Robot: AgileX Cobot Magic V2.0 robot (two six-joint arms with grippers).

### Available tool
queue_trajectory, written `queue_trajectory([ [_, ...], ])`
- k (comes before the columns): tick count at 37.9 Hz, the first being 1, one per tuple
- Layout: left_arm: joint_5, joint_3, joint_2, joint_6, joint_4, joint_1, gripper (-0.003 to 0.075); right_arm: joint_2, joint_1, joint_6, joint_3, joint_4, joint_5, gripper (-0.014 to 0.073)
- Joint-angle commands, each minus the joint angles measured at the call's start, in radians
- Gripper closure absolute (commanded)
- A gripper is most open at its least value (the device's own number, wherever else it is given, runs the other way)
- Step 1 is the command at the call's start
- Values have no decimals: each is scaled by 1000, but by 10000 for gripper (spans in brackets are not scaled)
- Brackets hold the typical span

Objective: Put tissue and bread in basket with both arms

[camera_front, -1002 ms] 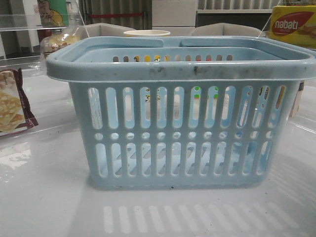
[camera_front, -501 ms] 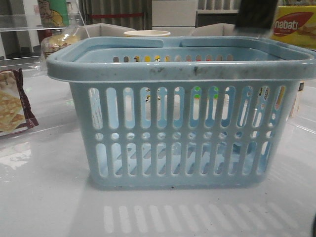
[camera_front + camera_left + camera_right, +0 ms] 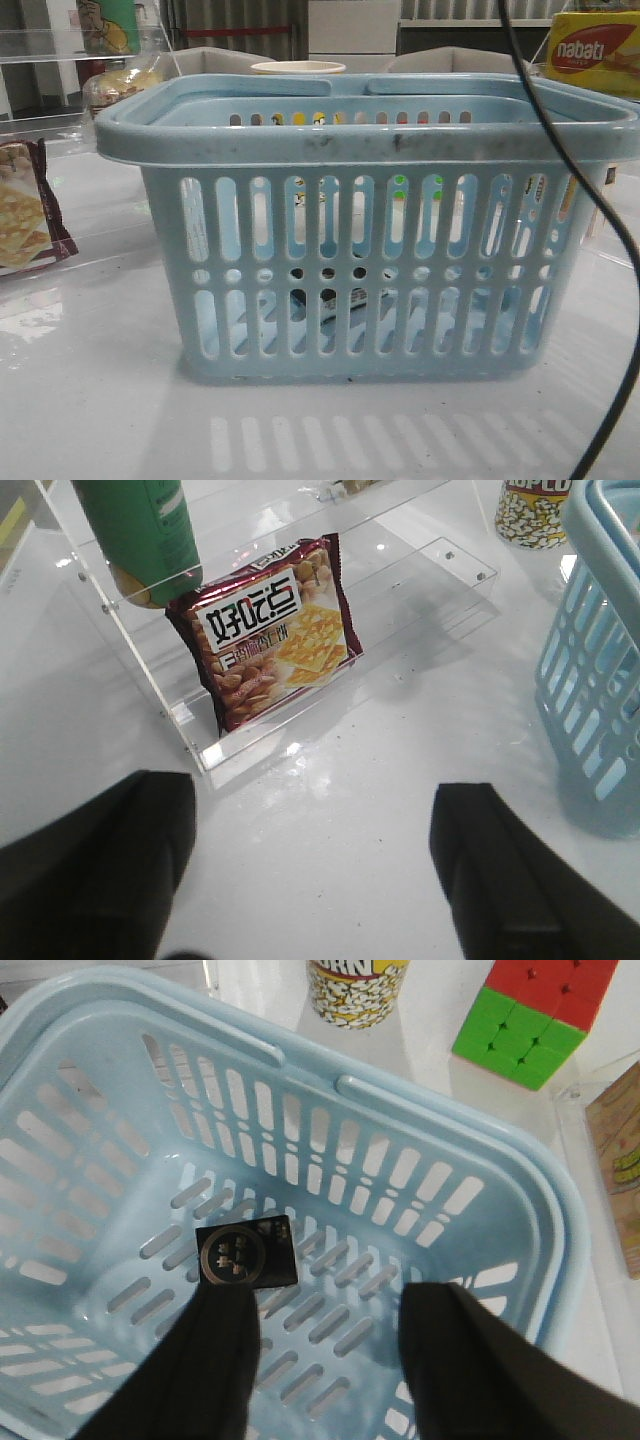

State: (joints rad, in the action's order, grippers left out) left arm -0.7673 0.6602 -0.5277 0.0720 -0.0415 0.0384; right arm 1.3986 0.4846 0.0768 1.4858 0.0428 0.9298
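The light-blue basket [image 3: 370, 140] stands mid-table. It also shows in the right wrist view [image 3: 90, 1130] and at the edge of the left wrist view [image 3: 600, 680]. The tissue [image 3: 246, 1252], a small dark pack with a round whitish print, lies on the basket floor. From the front it shows as a dark shape through the slots [image 3: 340, 300]. My right gripper [image 3: 330, 1360] is open and empty above the basket's inside, one finger just over the tissue. The bread [image 3: 122, 85] sits bagged behind the basket at the back left. My left gripper [image 3: 310, 870] is open and empty over bare table.
A maroon cracker packet [image 3: 268, 630] leans in a clear acrylic stand with a green bottle [image 3: 140, 535] above it. A popcorn cup [image 3: 355, 990], a colour cube [image 3: 535, 1020] and a yellow wafer box [image 3: 595, 50] stand behind the basket. A black cable [image 3: 600, 220] hangs at the right.
The basket floor had no tissue on it. A dark blur passed over the rim at the top right, and the tissue now lies inside the basket. A black cable has come into view at the right.
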Motion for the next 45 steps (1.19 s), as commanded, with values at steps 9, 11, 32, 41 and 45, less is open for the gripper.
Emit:
queue_trajectory([
  [9,102,28,-11,-8,-12,7,172,-338,12,-54,-223,14,-128,103],
  [11,124,28,-11,-8,-18,7,172,-389,12,-54,-277,14,-139,103],
  [32,218,243,-442,99,-145,7,167,-606,12,-54,-513,14,-124,103],
  [41,219,421,-710,173,-206,7,106,-606,12,-54,-513,14,-105,103],
  [45,213,515,-820,177,-225,7,47,-606,12,-54,-513,14,-105,103],
])
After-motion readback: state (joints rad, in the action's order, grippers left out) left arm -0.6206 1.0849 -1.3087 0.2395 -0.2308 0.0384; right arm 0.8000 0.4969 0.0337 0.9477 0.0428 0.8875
